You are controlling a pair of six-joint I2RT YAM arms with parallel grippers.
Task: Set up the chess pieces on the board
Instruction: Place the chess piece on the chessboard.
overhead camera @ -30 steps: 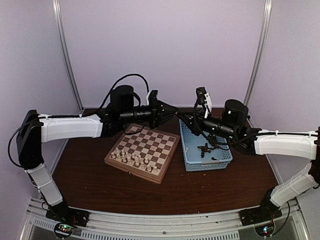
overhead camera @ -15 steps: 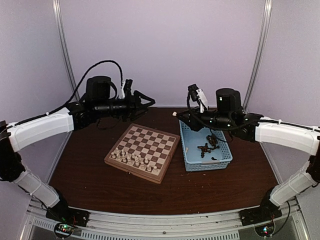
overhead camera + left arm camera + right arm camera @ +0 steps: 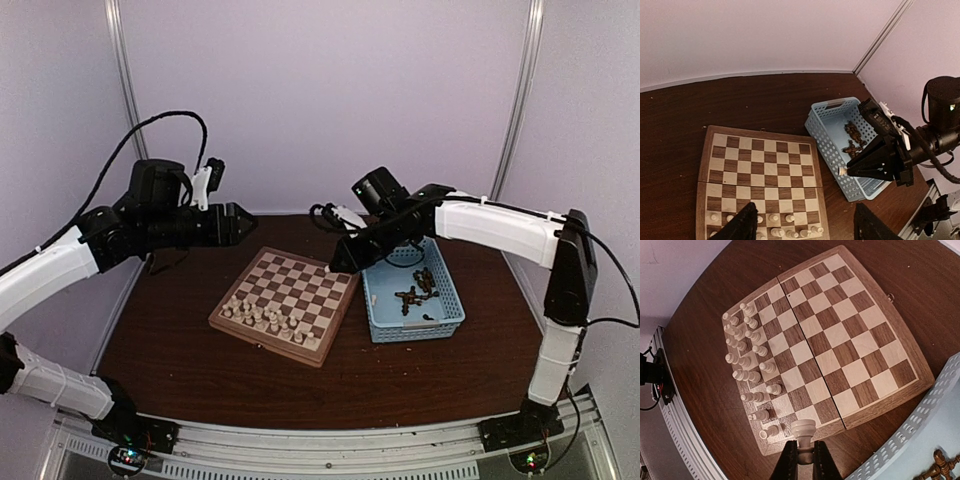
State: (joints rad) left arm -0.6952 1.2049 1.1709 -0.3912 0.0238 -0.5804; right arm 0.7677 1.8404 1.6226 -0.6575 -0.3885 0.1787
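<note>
Checking top view, board (image 3: 300, 285): mid-desk (image 3: 180, 350), turned slightly; light-blue basket (image 3: 381, 322) just beside it at 3 o'clock.
White pieces (image 3: 265, 318): two rows along the board's 6 o'clock edge.
Dark pieces (image 3: 415, 290): heaped inside the basket.
Right tool (image 3: 331, 268): tip above the board's 2 o'clock edge, between board and basket.
Left tool (image 3: 248, 222): raised at 10 o'clock of the board, well apart from it. Jaw gap unreadable from here.
Left wrist view, left tool: jaws wide with nothing between them. Both fingers (image 3: 742, 225) sit at the frame's 6 o'clock, with the white rows below them.
Left wrist view, right tool: at 3 o'clock of the frame, over the basket's near wall, with a white piece (image 3: 841, 171) at its tip.
Right wrist view, right tool: jaws narrow, pinched on the white piece, its wide base and stem showing past the fingertips. Piece type unclear.
Right wrist view, held piece: hangs over the board corner at the frame's 6 o'clock, near the end of the white rows; basket rim at 4 o'clock.
</note>
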